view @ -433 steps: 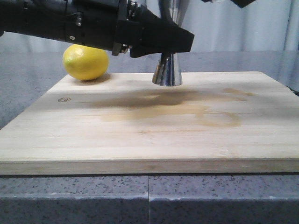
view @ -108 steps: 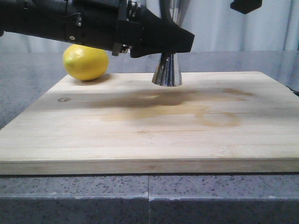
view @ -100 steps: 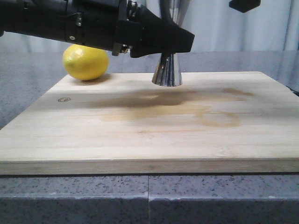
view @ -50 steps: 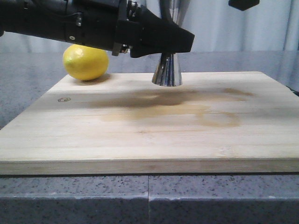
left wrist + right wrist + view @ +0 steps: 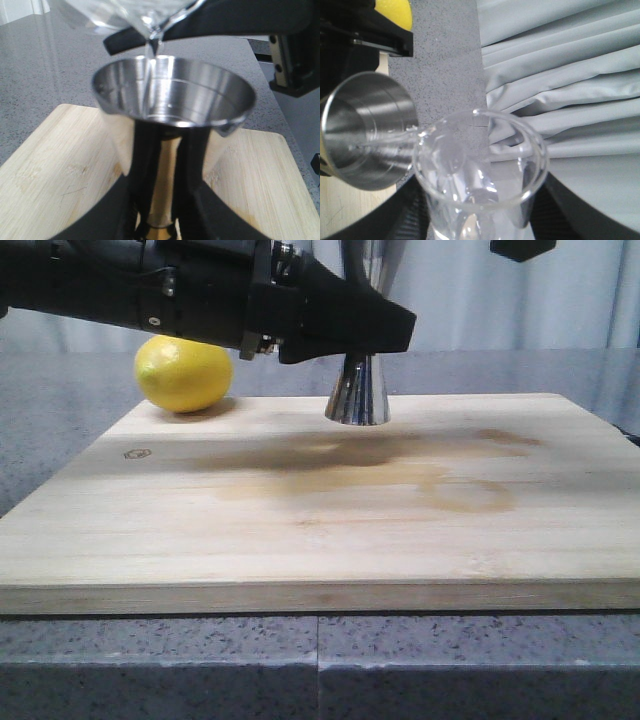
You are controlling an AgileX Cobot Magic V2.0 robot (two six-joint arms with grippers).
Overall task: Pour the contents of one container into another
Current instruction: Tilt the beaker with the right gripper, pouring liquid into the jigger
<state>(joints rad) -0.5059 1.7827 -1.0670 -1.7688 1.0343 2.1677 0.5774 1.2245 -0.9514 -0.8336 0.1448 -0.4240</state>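
The steel jigger point(image 5: 357, 392) is held above the wooden board point(image 5: 320, 510), and my left gripper point(image 5: 350, 335) is shut on its narrow waist. In the left wrist view its black fingers point(image 5: 141, 165) flank the gold-banded waist below the jigger's open upper cup point(image 5: 172, 95). My right gripper point(image 5: 480, 222) is shut on the clear glass beaker point(image 5: 480, 170), tilted with its lip over the jigger point(image 5: 367, 130). A thin clear stream point(image 5: 149, 55) falls from the beaker's lip point(image 5: 152, 27) into the cup. In the front view only a corner of the right gripper point(image 5: 520, 248) shows, and the beaker is hidden.
A yellow lemon point(image 5: 183, 373) lies at the board's far left corner, behind the left arm point(image 5: 130, 290). The board carries darker stains point(image 5: 400, 465) in its middle. Grey speckled counter point(image 5: 320, 660) surrounds it and grey curtains point(image 5: 570, 75) hang behind.
The visible corner of the right gripper dipped lower into the front view, then rose slightly. The left arm, jigger and lemon have not moved.
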